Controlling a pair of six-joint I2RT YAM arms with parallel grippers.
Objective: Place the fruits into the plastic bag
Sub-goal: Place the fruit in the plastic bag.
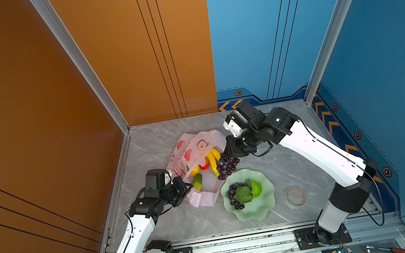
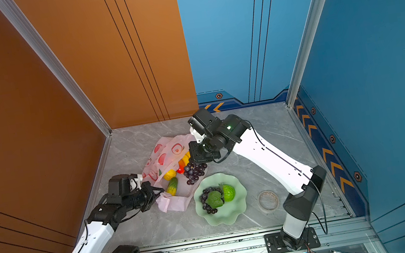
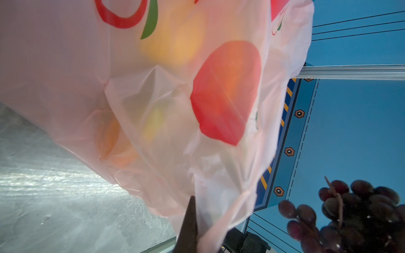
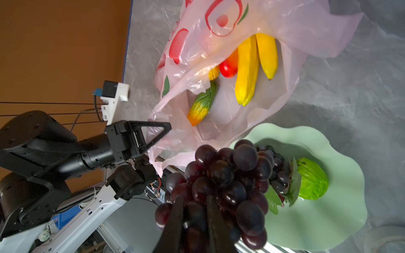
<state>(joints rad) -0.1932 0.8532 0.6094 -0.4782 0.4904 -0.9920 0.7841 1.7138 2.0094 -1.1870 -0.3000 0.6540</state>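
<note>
Right gripper (image 1: 225,154) was clamped on a bunch of grapes (image 1: 225,167), dangling it at the open mouth of the bag (image 1: 190,147), whose near edge the left gripper (image 1: 188,186) pinched tight and held up. Mid-delivery, I'd say: next, the bunch had to go left, over the green-yellow fruit, before the jaws let go.

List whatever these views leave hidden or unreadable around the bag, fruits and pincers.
1. Left wrist view: the fruits deep in the plastic bag are only blurred yellow and orange blobs behind the film.
2. Left wrist view: the left pincer shows one dark fingertip; bag film covers its grip.
3. Right wrist view: the right pincer is buried in the held grape bunch.
4. Right wrist view: the tape roll is cut off by the corner.
</note>
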